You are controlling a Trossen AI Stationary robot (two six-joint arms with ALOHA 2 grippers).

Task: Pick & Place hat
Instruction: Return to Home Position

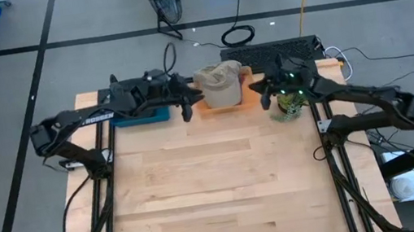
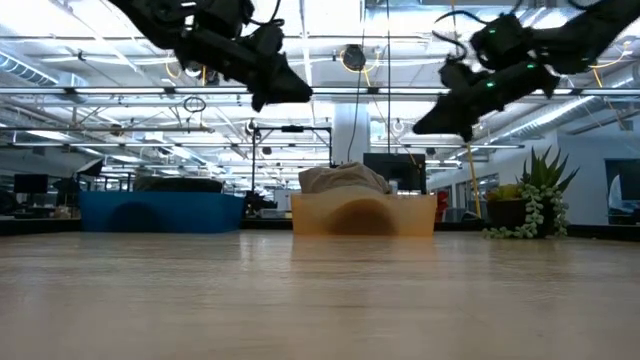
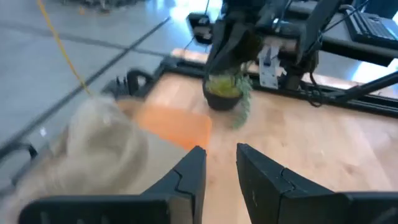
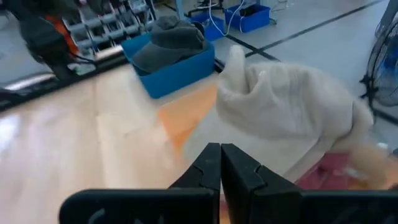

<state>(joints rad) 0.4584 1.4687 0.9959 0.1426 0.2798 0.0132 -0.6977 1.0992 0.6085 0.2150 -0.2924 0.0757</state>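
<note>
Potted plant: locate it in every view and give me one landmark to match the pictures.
High view: the potted plant stands at the table's far edge, just right of the orange bin.
Low view: the plant stands right of the bin.
Left wrist view: the plant is on the table beyond the bin.
Right wrist view: not in it.
Landmark: the orange bin holding a tan cap, seen in all four views.

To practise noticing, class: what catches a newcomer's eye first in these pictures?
A pale tan cap tops the orange bin at the middle of the table's far edge. The left gripper and right gripper hang raised on either side of it, both empty. A small potted plant stands to the bin's right.
</note>
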